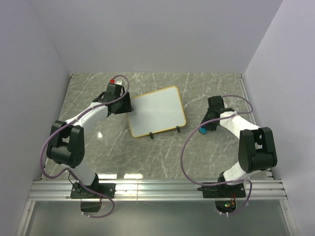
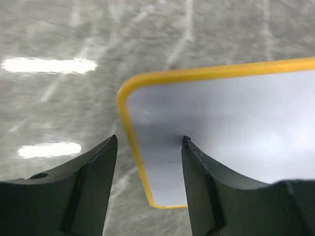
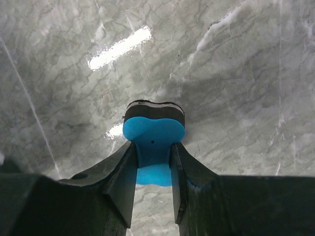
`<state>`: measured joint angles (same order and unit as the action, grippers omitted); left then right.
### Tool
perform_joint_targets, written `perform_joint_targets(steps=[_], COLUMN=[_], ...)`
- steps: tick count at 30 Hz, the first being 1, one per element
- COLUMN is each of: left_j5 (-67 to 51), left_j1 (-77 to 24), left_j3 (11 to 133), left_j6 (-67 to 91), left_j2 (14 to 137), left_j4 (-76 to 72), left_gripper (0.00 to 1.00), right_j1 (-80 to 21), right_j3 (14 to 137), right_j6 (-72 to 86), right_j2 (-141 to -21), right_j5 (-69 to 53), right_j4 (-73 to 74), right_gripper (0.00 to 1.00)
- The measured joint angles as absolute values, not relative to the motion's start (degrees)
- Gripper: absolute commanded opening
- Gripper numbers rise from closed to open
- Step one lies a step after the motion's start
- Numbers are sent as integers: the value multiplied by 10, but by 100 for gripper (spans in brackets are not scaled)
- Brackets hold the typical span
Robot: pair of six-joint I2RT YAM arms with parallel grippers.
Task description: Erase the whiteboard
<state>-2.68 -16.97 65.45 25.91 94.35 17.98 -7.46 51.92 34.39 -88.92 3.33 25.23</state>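
Note:
The whiteboard (image 1: 157,112), white with a thin orange-yellow frame, lies tilted at the middle of the marble table (image 1: 162,152), its two black feet toward the near edge. My left gripper (image 1: 124,104) is at the board's left edge. In the left wrist view this gripper (image 2: 149,142) stands open, the yellow frame of the whiteboard (image 2: 231,113) running down between its jaws, one finger (image 2: 209,182) over the white surface. Right of the board, my right gripper (image 1: 209,124) is shut on a blue eraser (image 1: 203,131). The right wrist view shows the eraser (image 3: 153,130) pinched in that gripper (image 3: 153,146), dark felt side forward.
A small red-topped object (image 1: 112,80) sits at the back left, just behind the left arm. Pale walls close the table on three sides. A metal rail (image 1: 157,189) with the arm bases runs along the near edge.

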Motion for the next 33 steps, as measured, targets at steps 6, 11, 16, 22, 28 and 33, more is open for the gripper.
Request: perform_joint_targets(steps=[6,11,16,22,28,33], left_j5=[33,61,74,74,74,67], left_j1=[-171,-177,-183,-187,-197,-203], left_j3=[655,667,690,727,765,768], left_j6=[251,246,247,247,247,247], left_j2=[943,943,933,914,903,888], left_j4=[189,210,230,255,265,274], left_gripper=[61,62,65,66,68,69], right_j1=[-74,-72,-72,-68,-63,-63], right_j3=[513,514,515,525,549,552], right_j6=[338,336,333,331,331,331], right_j2=[-890,-889,-886,-859,-838,-828], right_j5=[34,36,41,51,62,64], right_j4=[249,249,256,268,284,288], right_gripper=[64,80,87,87,87,88])
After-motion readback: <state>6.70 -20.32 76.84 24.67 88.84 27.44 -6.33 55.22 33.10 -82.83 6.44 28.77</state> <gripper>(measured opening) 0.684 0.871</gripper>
